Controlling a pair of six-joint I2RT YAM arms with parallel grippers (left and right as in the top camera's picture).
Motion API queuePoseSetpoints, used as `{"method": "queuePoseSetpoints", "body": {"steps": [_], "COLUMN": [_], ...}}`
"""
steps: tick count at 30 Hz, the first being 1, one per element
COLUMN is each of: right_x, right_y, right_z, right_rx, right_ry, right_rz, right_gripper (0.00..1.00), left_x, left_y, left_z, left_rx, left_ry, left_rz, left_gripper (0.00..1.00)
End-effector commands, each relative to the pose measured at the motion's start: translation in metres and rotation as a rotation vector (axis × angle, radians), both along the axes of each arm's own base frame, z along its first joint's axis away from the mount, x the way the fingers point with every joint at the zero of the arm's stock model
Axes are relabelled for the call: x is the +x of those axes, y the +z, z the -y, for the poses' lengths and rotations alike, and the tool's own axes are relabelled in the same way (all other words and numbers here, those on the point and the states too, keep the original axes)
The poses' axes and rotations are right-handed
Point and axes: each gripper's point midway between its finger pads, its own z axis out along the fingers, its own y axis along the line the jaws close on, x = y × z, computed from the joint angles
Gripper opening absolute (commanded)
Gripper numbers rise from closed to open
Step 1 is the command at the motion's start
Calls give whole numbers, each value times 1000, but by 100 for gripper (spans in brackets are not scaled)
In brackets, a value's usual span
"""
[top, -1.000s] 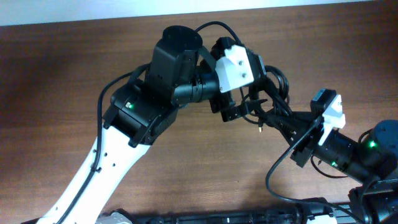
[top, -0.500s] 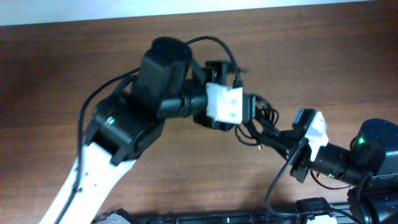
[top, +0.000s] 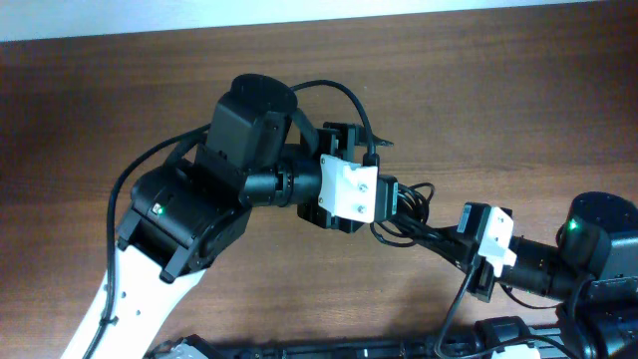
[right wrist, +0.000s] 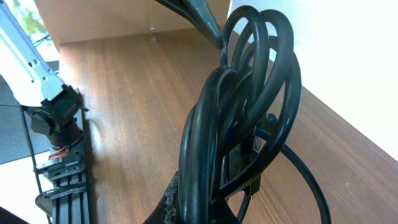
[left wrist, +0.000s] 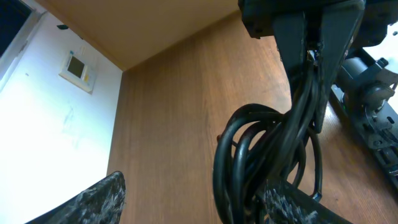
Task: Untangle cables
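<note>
Gripping the gathered end of the thin black cables (top: 411,211), coiled in loose loops, my right pincer (left wrist: 309,59) was closed tight on them, with the strands squeezed together between its two fingers. From that grip the bundle ran as one long, narrow hank. In the overhead view its long axis lay on a diagonal, from my right pincer at the lower right up to the left, and the rounded loop end pointed at my left pincer (left wrist: 199,196). In the right wrist view the same hank rose steeply away from my fingers and fanned into several overlapping loops at its far end, while one strand trailed off low to the side.

My left pincer was spread wide, its rough grey pads (left wrist: 99,199) far apart. The loop end hung in the gap, close against one pad and well clear of the other, so nothing was clamped there.

My left arm (top: 189,209) came up from the lower left edge, elbow raised high, with its white wrist block turned toward the right. My right arm (top: 558,264) lay low along the near edge and reached leftward. The brown wooden table (top: 518,100) lay beneath. I could not tell whether any strand touched it.
</note>
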Motion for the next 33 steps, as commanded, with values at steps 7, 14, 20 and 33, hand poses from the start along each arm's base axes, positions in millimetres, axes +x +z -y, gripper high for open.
{"method": "queuePoseSetpoints", "body": {"steps": [7, 14, 20, 33], "right_x": [-14, -16, -21, -14], "right_y": [14, 16, 19, 18], "right_z": [-8, -10, -12, -9], "right_rx": [46, 56, 76, 53], "right_ry": [86, 101, 130, 96], "right_rz": [36, 37, 36, 60], "right_gripper": [4, 4, 4, 4], "left_x": [-4, -6, -12, -2], "left_y": [-6, -9, -11, -16], "left_z": [12, 18, 24, 26], "left_rx": [-12, -25, -30, 12], "left_ry": [-74, -114, -148, -84], "left_rz": [-47, -79, -98, -46], "left_gripper": [64, 27, 19, 0]}}
